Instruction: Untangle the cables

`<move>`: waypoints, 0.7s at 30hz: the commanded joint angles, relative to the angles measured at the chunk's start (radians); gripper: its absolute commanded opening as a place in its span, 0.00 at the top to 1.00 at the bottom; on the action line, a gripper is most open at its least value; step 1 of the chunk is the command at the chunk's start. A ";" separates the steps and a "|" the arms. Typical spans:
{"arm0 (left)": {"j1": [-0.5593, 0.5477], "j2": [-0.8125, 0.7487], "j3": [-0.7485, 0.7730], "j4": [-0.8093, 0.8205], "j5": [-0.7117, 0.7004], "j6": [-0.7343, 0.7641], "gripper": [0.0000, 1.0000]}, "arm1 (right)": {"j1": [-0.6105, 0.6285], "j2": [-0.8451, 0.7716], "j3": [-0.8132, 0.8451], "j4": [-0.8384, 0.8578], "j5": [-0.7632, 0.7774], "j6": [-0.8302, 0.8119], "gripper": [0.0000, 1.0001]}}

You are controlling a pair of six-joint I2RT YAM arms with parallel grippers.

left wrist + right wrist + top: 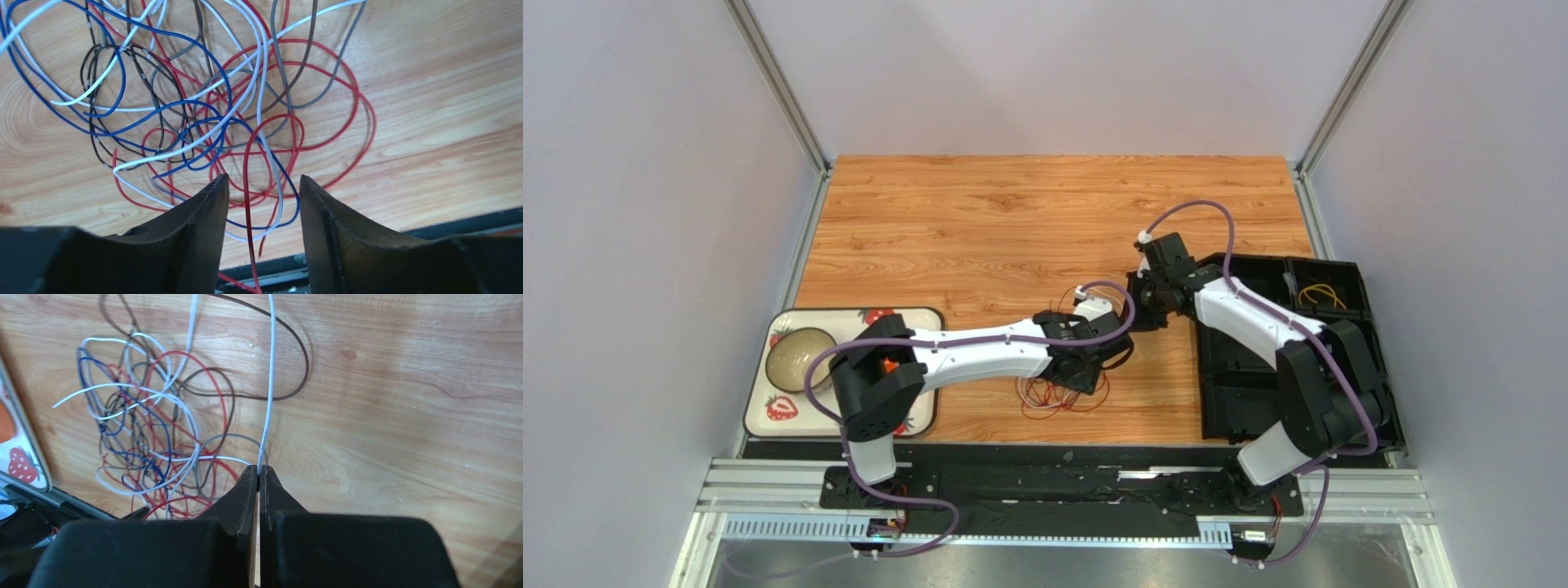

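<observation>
The cables [1053,395] lie in a tangle of red, blue, white, grey and dark loops on the wooden table near its front edge. My left gripper [1090,364] hovers right over them. In the left wrist view it [264,187] is open, and a red wire [247,184] runs loose between its fingers above the tangle [202,104]. My right gripper [1140,304] sits just right of the pile. In the right wrist view it [259,471] is shut on a white cable [270,386], which stretches away from the tangle [147,441].
A black compartment tray [1259,380] stands at the right, with a yellow cable [1320,295] in its back section. A strawberry-patterned tray [787,410] holding a bowl [799,355] sits at the left front. A brown cable loop [294,367] arcs out from the pile.
</observation>
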 commanded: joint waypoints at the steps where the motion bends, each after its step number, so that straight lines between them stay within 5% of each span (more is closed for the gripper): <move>1: -0.004 0.043 0.023 0.021 -0.030 0.003 0.55 | 0.007 -0.125 0.071 -0.067 0.015 -0.030 1.00; 3: -0.004 0.055 0.014 0.025 -0.032 -0.008 0.68 | 0.007 -0.170 0.098 -0.090 0.016 -0.033 1.00; 6: -0.004 0.070 0.017 0.000 -0.056 -0.033 1.00 | 0.005 -0.220 0.140 -0.130 0.016 -0.039 1.00; 10: 0.008 0.038 0.015 -0.099 -0.153 -0.061 1.00 | 0.007 -0.280 0.216 -0.181 0.015 -0.050 1.00; 21: 0.192 -0.149 -0.154 -0.081 -0.137 -0.003 1.00 | -0.001 -0.366 0.656 -0.327 0.116 -0.069 1.00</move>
